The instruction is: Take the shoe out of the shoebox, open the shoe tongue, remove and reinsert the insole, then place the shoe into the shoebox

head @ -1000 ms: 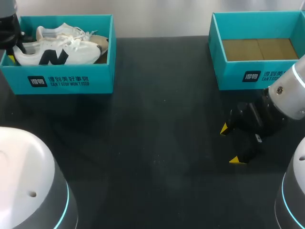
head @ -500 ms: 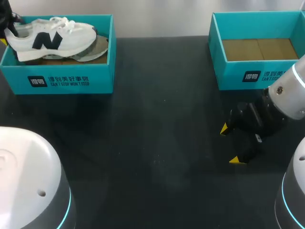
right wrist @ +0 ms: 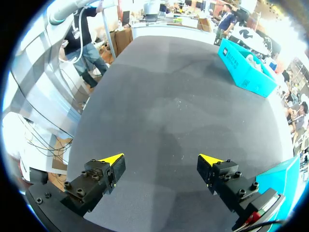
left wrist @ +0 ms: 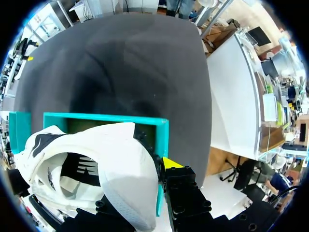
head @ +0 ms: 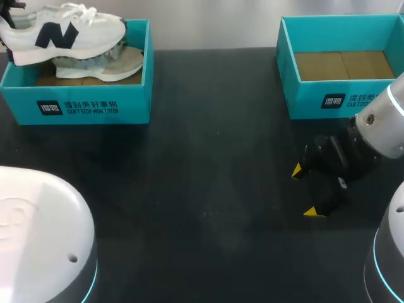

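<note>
A white shoe (head: 63, 31) with a dark letter on its side hangs level above the left teal shoebox (head: 76, 107). My left gripper (head: 5, 7) is at the view's far back-left corner, shut on the shoe's heel. In the left wrist view the heel (left wrist: 120, 174) fills the space between the fingers, one yellow tip (left wrist: 171, 163) shows, and the box's rim (left wrist: 106, 118) lies beneath. A second shoe (head: 104, 63) lies in the box, sole showing. My right gripper (head: 306, 191) hovers open over the dark table, nothing between its fingers (right wrist: 161, 162).
A second teal box (head: 341, 95) with a cardboard floor stands at the back right, just behind my right gripper. My arms' white links fill the near left corner (head: 38, 233) and near right corner (head: 391, 252). Black table (head: 208, 177) lies between the boxes.
The left gripper has lifted the white shoe up out of the left box and slightly leftward; the second shoe stays inside. The right arm has not moved.
</note>
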`<action>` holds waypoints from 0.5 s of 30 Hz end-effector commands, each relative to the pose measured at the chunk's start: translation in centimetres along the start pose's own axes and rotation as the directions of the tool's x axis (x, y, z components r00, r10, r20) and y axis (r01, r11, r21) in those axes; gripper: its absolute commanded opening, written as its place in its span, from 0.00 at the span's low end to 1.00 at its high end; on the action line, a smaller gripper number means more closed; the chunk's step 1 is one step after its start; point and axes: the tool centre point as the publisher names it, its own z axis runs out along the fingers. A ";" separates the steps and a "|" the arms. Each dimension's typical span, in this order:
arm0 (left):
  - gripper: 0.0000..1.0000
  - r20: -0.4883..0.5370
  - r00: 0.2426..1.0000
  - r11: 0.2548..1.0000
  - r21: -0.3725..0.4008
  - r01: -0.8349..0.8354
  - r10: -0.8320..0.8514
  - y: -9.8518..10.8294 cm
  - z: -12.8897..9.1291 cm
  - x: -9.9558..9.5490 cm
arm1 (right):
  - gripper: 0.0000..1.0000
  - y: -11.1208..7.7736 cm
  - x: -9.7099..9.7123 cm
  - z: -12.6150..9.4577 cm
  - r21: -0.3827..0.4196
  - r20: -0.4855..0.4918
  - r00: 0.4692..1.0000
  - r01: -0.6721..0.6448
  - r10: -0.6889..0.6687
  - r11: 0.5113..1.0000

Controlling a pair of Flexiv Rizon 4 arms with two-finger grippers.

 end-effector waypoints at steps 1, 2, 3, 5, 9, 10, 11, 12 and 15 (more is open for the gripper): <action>0.00 0.000 1.000 0.999 -0.042 0.002 -0.002 -5.1 -2.0 -0.4 | 1.00 0.0 0.1 0.1 0.002 0.002 1.000 0.001 -0.001 1.000; 0.00 0.010 1.000 0.999 -0.040 0.007 -0.006 -6.0 -2.3 -0.5 | 1.00 0.0 0.1 0.1 0.002 0.002 1.000 0.001 -0.001 1.000; 0.00 0.016 1.000 0.999 -0.046 0.001 0.000 -6.8 -2.6 -0.6 | 1.00 0.0 0.1 0.1 0.002 0.002 1.000 0.001 -0.001 1.000; 0.00 0.031 0.999 0.998 -0.067 -0.017 0.019 -8.8 -3.3 -0.8 | 1.00 0.0 0.1 0.1 0.002 0.002 1.000 0.001 -0.001 1.000; 0.00 0.031 0.999 0.998 -0.067 -0.017 0.019 -8.8 -3.3 -0.8 | 1.00 0.0 0.1 0.1 0.002 0.002 1.000 0.001 -0.001 1.000; 0.00 0.031 0.999 0.998 -0.067 -0.017 0.019 -8.8 -3.3 -0.8 | 1.00 0.0 0.1 0.1 0.002 0.002 1.000 0.001 -0.001 1.000; 0.00 0.031 0.999 0.998 -0.067 -0.017 0.019 -8.8 -3.3 -0.8 | 1.00 0.0 0.1 0.1 0.002 0.002 1.000 0.001 -0.001 1.000; 0.00 0.031 0.999 0.998 -0.067 -0.017 0.019 -8.8 -3.3 -0.8 | 1.00 0.0 0.1 0.1 0.002 0.002 1.000 0.001 -0.001 1.000; 0.00 0.031 0.999 0.998 -0.067 -0.017 0.019 -8.8 -3.3 -0.8 | 1.00 0.0 0.1 0.1 0.002 0.002 1.000 0.001 -0.001 1.000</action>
